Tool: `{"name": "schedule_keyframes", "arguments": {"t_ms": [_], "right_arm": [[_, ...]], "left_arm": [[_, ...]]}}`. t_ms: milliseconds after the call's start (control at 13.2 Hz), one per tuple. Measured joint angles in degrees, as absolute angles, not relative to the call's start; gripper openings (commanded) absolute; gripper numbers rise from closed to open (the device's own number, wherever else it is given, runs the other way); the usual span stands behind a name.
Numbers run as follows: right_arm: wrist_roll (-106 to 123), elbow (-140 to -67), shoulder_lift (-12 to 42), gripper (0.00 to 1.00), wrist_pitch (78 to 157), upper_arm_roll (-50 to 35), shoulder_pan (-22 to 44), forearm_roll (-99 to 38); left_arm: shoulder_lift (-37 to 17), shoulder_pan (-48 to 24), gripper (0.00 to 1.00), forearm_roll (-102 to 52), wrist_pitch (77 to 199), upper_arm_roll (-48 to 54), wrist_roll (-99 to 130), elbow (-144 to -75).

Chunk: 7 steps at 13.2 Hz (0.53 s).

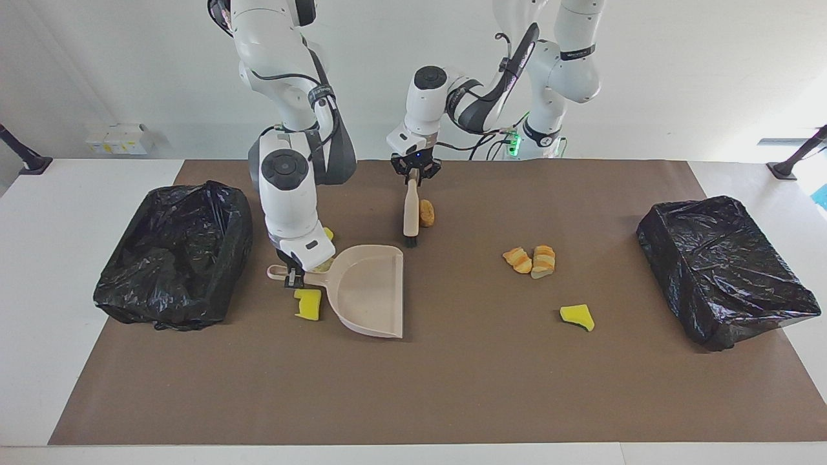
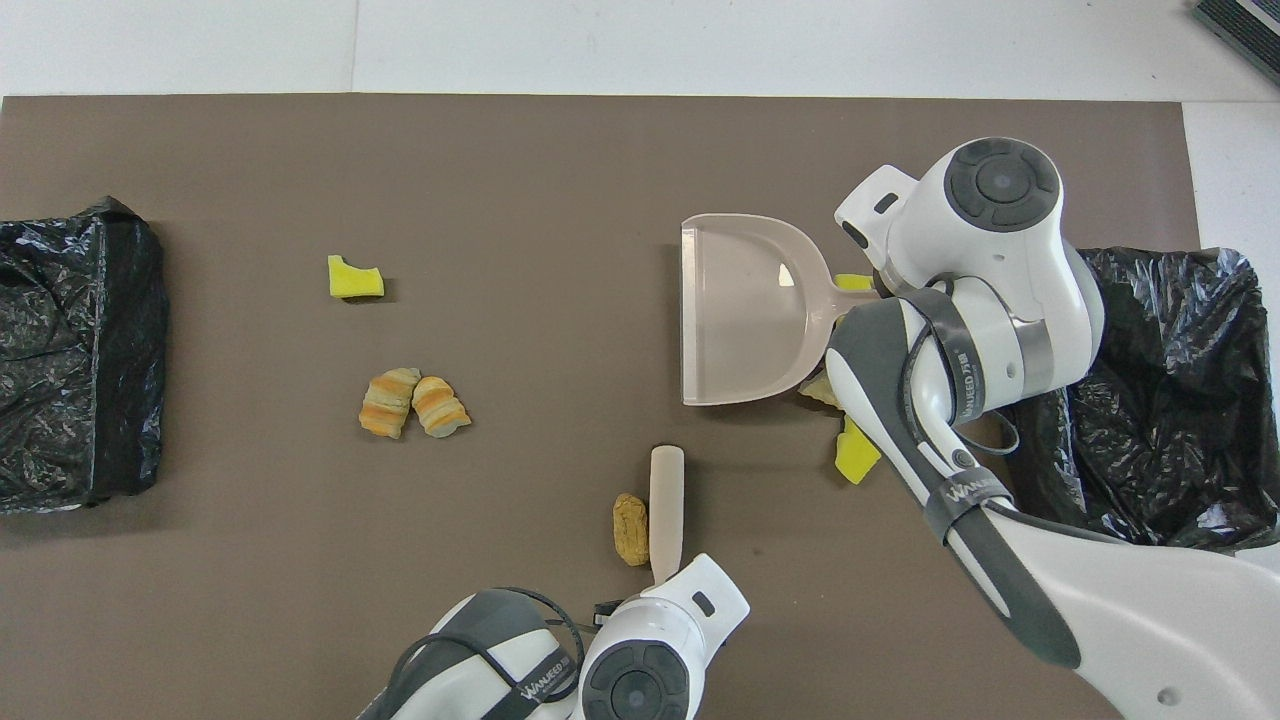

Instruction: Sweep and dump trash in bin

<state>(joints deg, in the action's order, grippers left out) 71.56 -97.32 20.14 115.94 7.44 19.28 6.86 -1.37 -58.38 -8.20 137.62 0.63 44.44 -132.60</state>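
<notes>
My right gripper (image 1: 294, 276) is shut on the handle of the beige dustpan (image 1: 369, 290) (image 2: 745, 310). The dustpan is held above the mat with its mouth toward the left arm's end. My left gripper (image 1: 414, 173) is closing on the beige brush (image 1: 410, 210) (image 2: 666, 505), whose dark bristle end touches the mat. An orange-brown chunk (image 1: 426, 212) (image 2: 630, 528) lies right beside the brush. Yellow foam (image 1: 309, 304) (image 2: 858, 452) and two small bits (image 1: 328, 233) (image 1: 323, 262) lie by the dustpan handle. Two bread-like chunks (image 1: 518, 259) (image 1: 544, 260) and another yellow foam (image 1: 576, 316) (image 2: 354, 279) lie toward the left arm's end.
An open bin lined with a black bag (image 1: 174, 258) (image 2: 1160, 400) stands at the right arm's end, close to the dustpan handle. A second black-bagged bin (image 1: 723, 271) (image 2: 70, 360) stands at the left arm's end. A brown mat (image 1: 413, 387) covers the table.
</notes>
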Motion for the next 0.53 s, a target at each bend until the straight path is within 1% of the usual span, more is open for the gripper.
{"name": "schedule_keyframes", "arguments": {"t_ms": [76, 227, 379, 530], "right_arm": [[71.6, -97.3, 20.2, 0.00, 115.9, 7.4, 19.3, 6.9], [71.6, -97.3, 20.2, 0.00, 115.9, 7.4, 19.3, 6.9], [71.6, -97.4, 20.3, 0.00, 115.9, 7.4, 19.3, 6.9], [71.6, -97.5, 20.4, 0.00, 115.9, 7.4, 19.4, 6.9]], "left_arm": [[-1.3, -58.4, 0.00, -8.2, 137.5, 0.6, 44.7, -132.6], [-1.1, -58.4, 0.00, -8.2, 137.1, 0.6, 46.2, -132.5], [-0.2, -58.3, 0.00, -8.2, 133.9, 0.5, 46.5, -131.8], [0.9, -57.6, 0.00, -8.2, 129.4, 0.0, 46.8, -129.2]]}}
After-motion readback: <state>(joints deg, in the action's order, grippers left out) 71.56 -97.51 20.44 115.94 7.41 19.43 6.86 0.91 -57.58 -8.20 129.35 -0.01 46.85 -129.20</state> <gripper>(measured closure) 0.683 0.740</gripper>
